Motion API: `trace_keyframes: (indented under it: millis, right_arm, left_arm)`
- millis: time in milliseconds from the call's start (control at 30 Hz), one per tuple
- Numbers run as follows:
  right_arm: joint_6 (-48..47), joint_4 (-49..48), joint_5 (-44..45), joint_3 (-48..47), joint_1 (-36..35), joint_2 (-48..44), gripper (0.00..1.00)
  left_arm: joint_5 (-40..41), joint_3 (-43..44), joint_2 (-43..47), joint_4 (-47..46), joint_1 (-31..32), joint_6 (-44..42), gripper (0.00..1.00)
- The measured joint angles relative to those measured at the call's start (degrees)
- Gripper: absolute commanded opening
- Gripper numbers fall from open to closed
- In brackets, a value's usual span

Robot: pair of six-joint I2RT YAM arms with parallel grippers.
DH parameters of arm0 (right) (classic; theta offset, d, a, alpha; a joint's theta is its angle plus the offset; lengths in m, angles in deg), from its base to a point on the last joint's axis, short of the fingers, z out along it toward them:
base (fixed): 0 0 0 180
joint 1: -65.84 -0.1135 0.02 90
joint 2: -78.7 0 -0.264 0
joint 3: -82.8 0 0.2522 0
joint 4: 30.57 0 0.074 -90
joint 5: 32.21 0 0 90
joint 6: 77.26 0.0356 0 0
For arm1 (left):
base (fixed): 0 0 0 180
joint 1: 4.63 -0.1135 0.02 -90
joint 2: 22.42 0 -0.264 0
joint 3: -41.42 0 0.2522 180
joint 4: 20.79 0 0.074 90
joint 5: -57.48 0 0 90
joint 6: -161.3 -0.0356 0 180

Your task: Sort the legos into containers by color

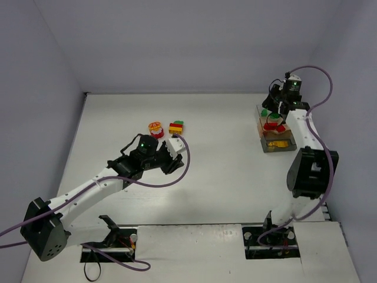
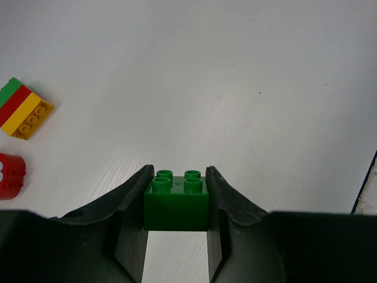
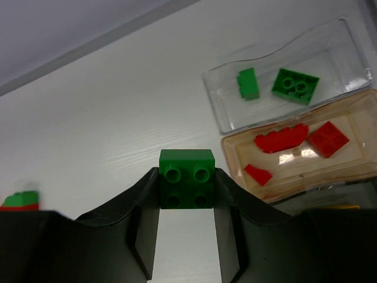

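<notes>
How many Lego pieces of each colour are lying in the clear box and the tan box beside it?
Green, clear box: 2 (small brick, wide brick)
Red, tan box: 3 (curved piece, square brick, wedge)
Total: 5

Glossy plastic green brick (image 2: 177,206) — clear, shiny plastic tray (image 3: 341,47) — matt white table (image 2: 235,88).

**Clearance: middle open, both ends obstructed**

Bare tabletop (image 1: 224,153) lies open between the arms. Just beyond the left tool (image 2: 177,183), filled by a green brick (image 2: 177,206), stand a stacked brick (image 1: 175,127) and a round red-yellow piece (image 1: 155,129). The right tool (image 3: 187,177), likewise filled, crowds the containers (image 3: 268,112) by the right wall.
</notes>
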Motion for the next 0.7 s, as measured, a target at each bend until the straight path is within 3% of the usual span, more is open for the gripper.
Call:
trace_keyframes:
  millis: [233, 300, 467, 700]
  right_arm:
    - [-2.38, -0.59, 4.2, -6.86, 2.38, 14.25, 0.06]
    - [-3.26, -0.92, 4.42, -10.03, 2.54, 18.08, 0.11]
    - [-4.96, -1.44, 4.35, -14.29, 3.19, 23.56, 0.39]
    - [-5.86, -1.62, 2.75, -15.87, 3.96, 26.16, 0.6]
  left_arm:
    - [-0.04, -0.02, 0.0, -0.39, 0.0, 0.26, 0.0]
    - [-0.04, -0.04, 0.0, -0.44, 0.0, 0.35, 0.0]
    - [-0.09, -0.13, 0.0, -0.7, 0.0, 0.63, 0.0]
    - [-0.2, -0.22, 0.0, -0.87, 0.0, 1.09, 0.05]
